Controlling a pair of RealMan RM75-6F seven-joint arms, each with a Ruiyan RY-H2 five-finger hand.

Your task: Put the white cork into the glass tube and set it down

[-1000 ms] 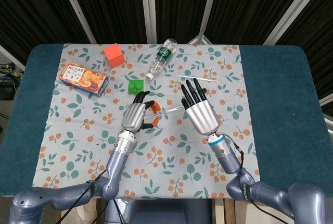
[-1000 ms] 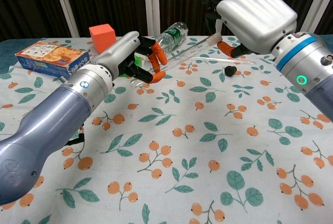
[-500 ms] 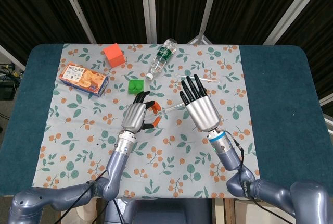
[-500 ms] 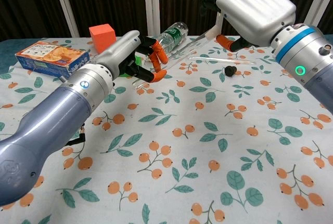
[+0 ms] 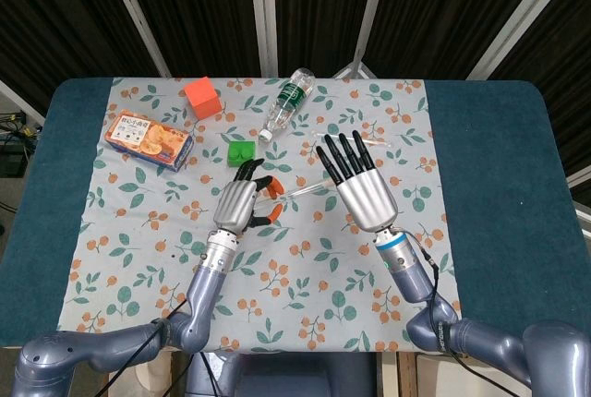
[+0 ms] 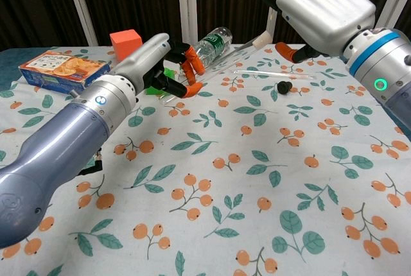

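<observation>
My left hand [image 5: 241, 204] [image 6: 156, 60] grips a clear glass tube [image 5: 306, 190] [image 6: 226, 58] near its lower end, above the cloth. The tube slants up and to the right. A white cork [image 6: 262, 39] sits at its upper tip. My right hand [image 5: 362, 190] [image 6: 324, 8] hovers just right of that tip with its fingers stretched out and apart, holding nothing and not touching the cork. In the head view the right hand hides the cork.
On the flowered cloth [image 5: 305, 258] lie an orange cube [image 5: 201, 98], a cracker box [image 5: 149, 138], a plastic bottle [image 5: 287, 102], a green block [image 5: 242, 152], a second thin glass tube [image 6: 273, 74] and a small black cap [image 6: 283, 86].
The right hand's fingers have straightened and let go of the cork, and the hand has drifted up and to the right. The left hand still holds the tube, slightly raised.
</observation>
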